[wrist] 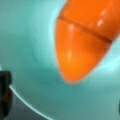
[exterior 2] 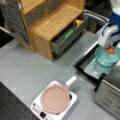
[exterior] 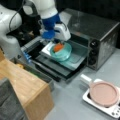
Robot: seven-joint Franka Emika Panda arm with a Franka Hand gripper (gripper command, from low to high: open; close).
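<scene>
The hand (exterior: 57,42) hung directly over a teal bowl (exterior: 61,52) that sat on the pulled-out tray (exterior: 75,61) of a small oven (exterior: 100,37), in a front view. At the bowl, right below the hand, was an orange toy carrot (exterior: 59,47). Whether the fingers were clamped on the carrot or spread apart could not be told from any view. In the wrist view the carrot (wrist: 80,42) filled much of the frame, its blunt tip pointing down toward the floor of the bowl (wrist: 27,50), and a dark seam ran across its body.

The carrot looked like hard, glossy plastic: probably light and stiff, not fragile, but slick enough to squirt out of a pinch. Its taper made the thick end beyond the seam the safer place to take hold, across the width, rather than the narrowing tip. The curved bowl wall left little room for the fingers, and the bowl itself seemed light enough to shift on the tray if nudged.

In a front view, a pink pan (exterior 2: 55,98) rested on a white hotplate (exterior 2: 37,108) on the grey bench (exterior 2: 30,67), well apart from the oven, and a wooden cabinet (exterior 2: 50,25) stood with a drawer (exterior 2: 68,35) open.
</scene>
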